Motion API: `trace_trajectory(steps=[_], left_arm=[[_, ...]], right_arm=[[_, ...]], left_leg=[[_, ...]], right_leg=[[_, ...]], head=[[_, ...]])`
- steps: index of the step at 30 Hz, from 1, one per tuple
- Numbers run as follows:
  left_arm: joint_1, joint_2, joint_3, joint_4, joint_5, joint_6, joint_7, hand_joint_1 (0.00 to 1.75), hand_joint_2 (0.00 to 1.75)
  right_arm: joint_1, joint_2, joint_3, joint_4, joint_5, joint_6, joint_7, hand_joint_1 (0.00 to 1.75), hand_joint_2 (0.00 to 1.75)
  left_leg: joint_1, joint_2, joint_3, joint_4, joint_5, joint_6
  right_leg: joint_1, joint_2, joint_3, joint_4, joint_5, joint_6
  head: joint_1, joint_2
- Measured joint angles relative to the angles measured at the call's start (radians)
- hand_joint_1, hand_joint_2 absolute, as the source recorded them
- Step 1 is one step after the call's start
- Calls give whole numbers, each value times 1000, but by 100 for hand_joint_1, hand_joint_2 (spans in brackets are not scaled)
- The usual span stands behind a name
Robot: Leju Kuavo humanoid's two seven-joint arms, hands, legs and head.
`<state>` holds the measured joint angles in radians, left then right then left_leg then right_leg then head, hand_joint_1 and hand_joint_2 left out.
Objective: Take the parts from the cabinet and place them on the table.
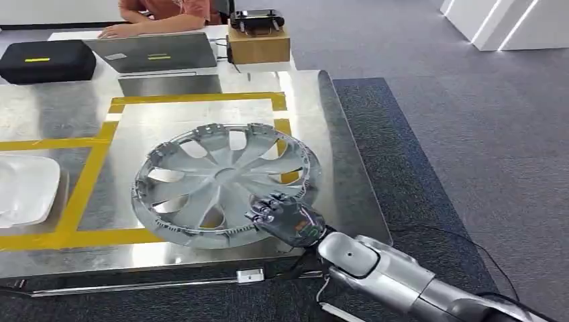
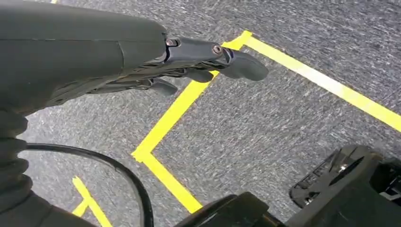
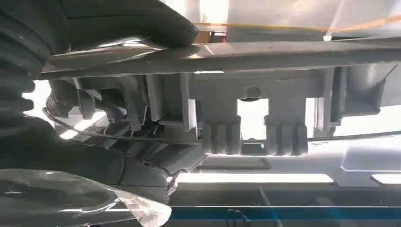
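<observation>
Right hand (image 1: 285,218) around the hubcap (image 1: 225,184) rim (left hand (image 2: 198,64) empty, fingers apart) above the table (image 1: 335,154).

Hubcap (image 1: 225,184) fills taped zone, white tray (image 1: 23,189) at left, laptop (image 1: 154,52) behind

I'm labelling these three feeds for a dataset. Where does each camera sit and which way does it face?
Head view: high on the body, looking forward and down at the metal table; right hand grips the hubcap.
Left wrist view: behind the hanging left hand, facing carpet.
Right wrist view: behind the right hand, facing the hubcap's rim.
Head and right wrist views share that grip.
</observation>
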<state>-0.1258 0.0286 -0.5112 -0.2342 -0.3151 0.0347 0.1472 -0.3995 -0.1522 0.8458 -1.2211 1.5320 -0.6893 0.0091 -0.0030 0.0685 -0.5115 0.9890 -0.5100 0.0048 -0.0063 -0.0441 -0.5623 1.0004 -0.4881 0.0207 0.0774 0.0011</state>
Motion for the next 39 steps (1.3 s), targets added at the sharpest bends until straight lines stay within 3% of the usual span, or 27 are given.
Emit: trace_trajectory(steps=[7, 8, 19, 20, 39], left_arm=[[2, 2, 9, 0, -8, -2, -2, 0, 175], [2, 2, 9, 0, -9, -2, -2, 0, 175], [6, 4, 18, 0, -11, 4, -7, 0, 175], [6, 4, 18, 0, -11, 6, -8, 0, 0], [10, 4, 25, 0, -10, 3, -8, 0, 0]], right_arm=[[12, -5, -24, 3, 7, 0, 11, 175, 175], [14, -6, -28, 3, 8, 0, 13, 0, 0], [22, -16, -61, 5, 18, 0, 26, 0, 0], [22, -16, -64, 5, 19, 0, 26, 0, 0], [19, -27, -90, 16, 23, 0, 35, 0, 0]], left_leg=[[0, 0, 0, 0, 0, 0], [0, 0, 0, 0, 0, 0], [0, 0, 0, 0, 0, 0], [0, 0, 0, 0, 0, 0], [0, 0, 0, 1, 0, 0]], right_leg=[[0, 0, 0, 0, 0, 0], [0, 0, 0, 0, 0, 0], [0, 0, 0, 0, 0, 0], [0, 0, 0, 0, 0, 0], [0, 0, 0, 0, 0, 0]], head=[[0, 0], [0, 0], [0, 0], [0, 0], [0, 0]])
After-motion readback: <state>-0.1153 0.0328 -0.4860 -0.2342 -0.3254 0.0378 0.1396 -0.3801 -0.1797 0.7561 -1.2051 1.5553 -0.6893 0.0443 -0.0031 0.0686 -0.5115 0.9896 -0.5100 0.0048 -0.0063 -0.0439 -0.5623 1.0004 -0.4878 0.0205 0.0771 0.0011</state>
